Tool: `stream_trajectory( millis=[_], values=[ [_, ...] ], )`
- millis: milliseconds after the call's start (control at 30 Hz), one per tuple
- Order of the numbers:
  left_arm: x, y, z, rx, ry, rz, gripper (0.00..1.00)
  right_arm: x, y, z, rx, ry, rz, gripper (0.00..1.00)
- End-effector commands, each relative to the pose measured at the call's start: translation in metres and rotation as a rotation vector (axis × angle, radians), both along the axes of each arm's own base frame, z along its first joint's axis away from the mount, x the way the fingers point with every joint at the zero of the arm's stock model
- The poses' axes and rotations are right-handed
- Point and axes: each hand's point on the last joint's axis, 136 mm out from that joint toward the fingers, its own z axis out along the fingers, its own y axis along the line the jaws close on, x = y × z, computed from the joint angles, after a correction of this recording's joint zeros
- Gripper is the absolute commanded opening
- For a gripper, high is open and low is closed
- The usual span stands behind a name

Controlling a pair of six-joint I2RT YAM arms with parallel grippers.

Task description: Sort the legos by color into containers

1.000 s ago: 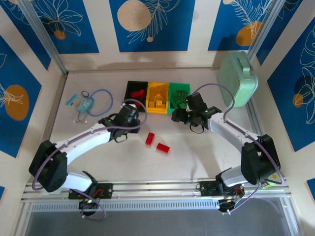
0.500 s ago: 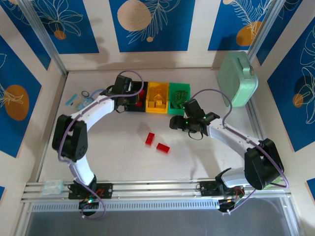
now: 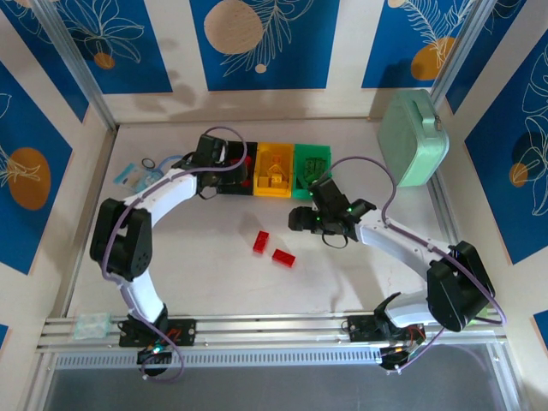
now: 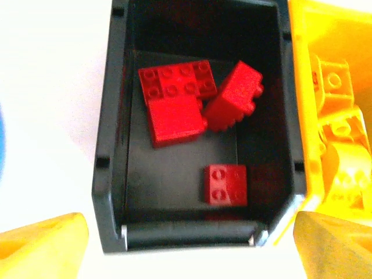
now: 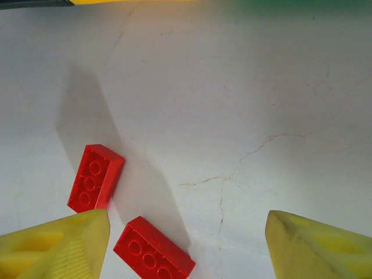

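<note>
My left gripper (image 3: pixel 229 168) hangs over the black bin (image 3: pixel 241 183), open and holding nothing. From the left wrist, the black bin (image 4: pixel 110 145) holds several red legos, one of them (image 4: pixel 225 185) lying just past my open left gripper (image 4: pixel 189 251). The yellow bin (image 3: pixel 274 171) holds yellow legos (image 4: pixel 334 81), and the green bin (image 3: pixel 311 164) holds green ones. Two red legos (image 3: pixel 260 241) (image 3: pixel 283 257) lie on the table. My right gripper (image 3: pixel 297 220) hovers to their right, open; seen from its wrist, the two red bricks (image 5: pixel 96 176) (image 5: pixel 154 251) lie by the left finger of the right gripper (image 5: pixel 186 247).
A pale mint-green case (image 3: pixel 414 137) stands at the back right. A blue cable loop and a small packet (image 3: pixel 141 178) lie at the back left. A small plastic bag (image 3: pixel 90 324) rests on the near rail at the left.
My left arm swung from the table's middle to above the black bin and its jaws opened there. My right gripper drifted left and nearer, toward the two red legos.
</note>
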Motion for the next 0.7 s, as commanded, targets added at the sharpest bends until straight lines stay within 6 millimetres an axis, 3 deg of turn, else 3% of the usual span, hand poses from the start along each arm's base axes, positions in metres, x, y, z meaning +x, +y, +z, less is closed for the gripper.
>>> stream_trajectory(
  millis=[0, 200, 367, 667],
  values=[
    [-0.028, -0.023, 0.010, -0.028, -0.018, -0.077, 0.89, 0.001, 0.004, -0.003, -0.021, 0.016, 0.005, 0.72],
    [-0.091, -0.061, -0.023, 0.011, 0.075, -0.223, 0.88, 0.001, 0.003, -0.009, -0.035, 0.029, 0.001, 0.74],
    [-0.129, -0.084, -0.043, 0.046, 0.126, -0.301, 0.83, 0.000, -0.002, -0.009, -0.039, 0.026, -0.018, 0.75],
    [-0.160, -0.100, -0.078, 0.091, 0.206, -0.350, 0.74, -0.001, -0.006, -0.006, -0.036, 0.022, -0.028, 0.75]
  ],
)
